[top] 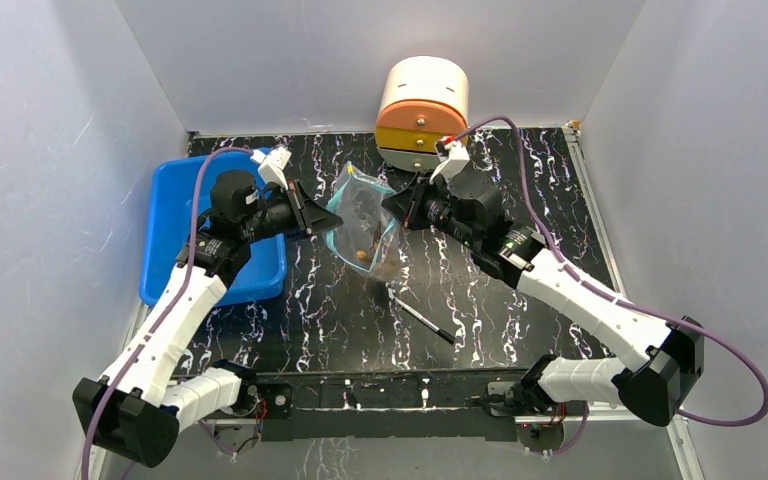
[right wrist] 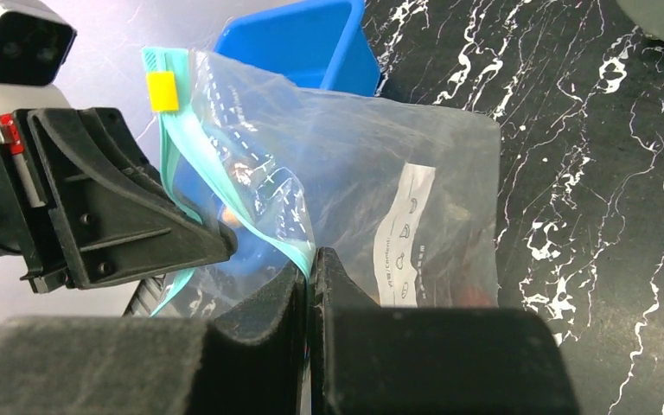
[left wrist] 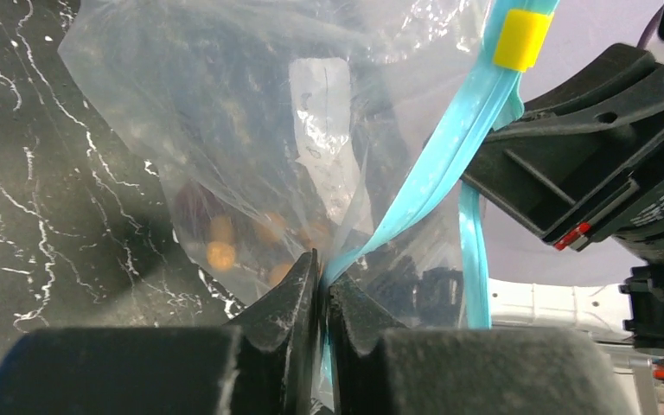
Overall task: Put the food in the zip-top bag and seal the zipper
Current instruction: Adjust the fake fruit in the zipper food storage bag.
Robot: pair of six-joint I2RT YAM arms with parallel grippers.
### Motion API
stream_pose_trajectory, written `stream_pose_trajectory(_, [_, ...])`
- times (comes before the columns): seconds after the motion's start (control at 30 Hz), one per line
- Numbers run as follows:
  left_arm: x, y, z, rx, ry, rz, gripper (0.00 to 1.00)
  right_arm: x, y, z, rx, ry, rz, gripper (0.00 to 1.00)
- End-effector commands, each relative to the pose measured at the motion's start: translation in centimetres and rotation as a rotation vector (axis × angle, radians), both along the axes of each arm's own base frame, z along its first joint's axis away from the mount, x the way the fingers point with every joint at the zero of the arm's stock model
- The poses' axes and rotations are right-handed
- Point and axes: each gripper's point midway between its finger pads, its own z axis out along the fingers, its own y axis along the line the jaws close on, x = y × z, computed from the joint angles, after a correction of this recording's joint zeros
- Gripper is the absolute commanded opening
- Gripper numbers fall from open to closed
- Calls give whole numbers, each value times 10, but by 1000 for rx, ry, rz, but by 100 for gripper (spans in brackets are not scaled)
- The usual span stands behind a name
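Marbled table (top: 310, 310), zip-top bag (right wrist: 398, 138) mouth-up, left gripper (left wrist: 320, 261), right gripper (right wrist: 311, 257) each clamping zipper (left wrist: 441, 164), food (left wrist: 220, 253) seemingly at bottom.

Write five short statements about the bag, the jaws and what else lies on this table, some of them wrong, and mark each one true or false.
1. The left jaws are shut on the teal zipper of the zip-top bag. True.
2. The food lies loose outside the bag. False: brown and orange pieces show through the bag's wall.
3. The black pen lies on the table, touched by neither arm. True.
4. The blue tray sits on the right arm's side. False: it is on the left arm's side.
5. The right jaws hang open. False: they are shut on the bag's edge.
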Motion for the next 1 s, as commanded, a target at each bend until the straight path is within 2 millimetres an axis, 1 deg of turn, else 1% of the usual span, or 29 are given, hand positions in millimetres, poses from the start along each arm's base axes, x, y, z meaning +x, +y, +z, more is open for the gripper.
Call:
stream_pose_trajectory(0.0, [-1, -10, 27, -80, -90, -57, 25, 4, -6, 48, 37, -147, -14, 0])
stream_pose_trajectory(0.03, [-2, -11, 34, -92, -114, -61, 33, 10, -10, 46, 1, -150, -43, 0])
stream_pose_trajectory(0.1, [-4, -10, 46, -98, -157, -68, 45, 16, -21, 45, -70, -155, -91, 0])
stream_pose_trajectory(0.23, [-3, -2, 61, -54, -223, -39, 63, 20, -47, 68, -141, -238, -181, 0])
stream_pose_trajectory(0.33, [1, 8, 65, 40, -255, -9, 77, 24, -73, 75, -241, -278, -270, 0])
stream_pose_trajectory(0.4, [6, 18, 64, 106, -265, 33, 84, 23, -87, 76, -297, -294, -311, 0])
stream_pose_trajectory(0.47, [14, 30, 60, 178, -267, 93, 98, 22, -99, 78, -336, -306, -344, 0])
stream_pose_trajectory(0.57, [25, 50, 50, 287, -261, 186, 98, 20, -111, 82, -370, -327, -371, 0])
stream_pose_trajectory(0.6, [28, 56, 47, 318, -259, 212, 98, 19, -113, 80, -381, -332, -374, 0])
stream_pose_trajectory(0.67, [34, 68, 36, 382, -247, 257, 98, 21, -116, 70, -416, -332, -381, 0])
stream_pose_trajectory(0.7, [36, 72, 29, 411, -236, 270, 98, 22, -118, 61, -442, -324, -383, 0])
stream_pose_trajectory(0.87, [47, 89, -9, 534, -137, 323, 98, 29, -120, 4, -552, -277, -388, 0])
stream_pose_trajectory(0.93, [52, 91, -18, 554, -121, 337, 98, 34, -117, -18, -593, -267, -369, 0])
stream_pose_trajectory(0.97, [54, 91, -20, 555, -121, 340, 98, 36, -116, -27, -609, -254, -360, 0])
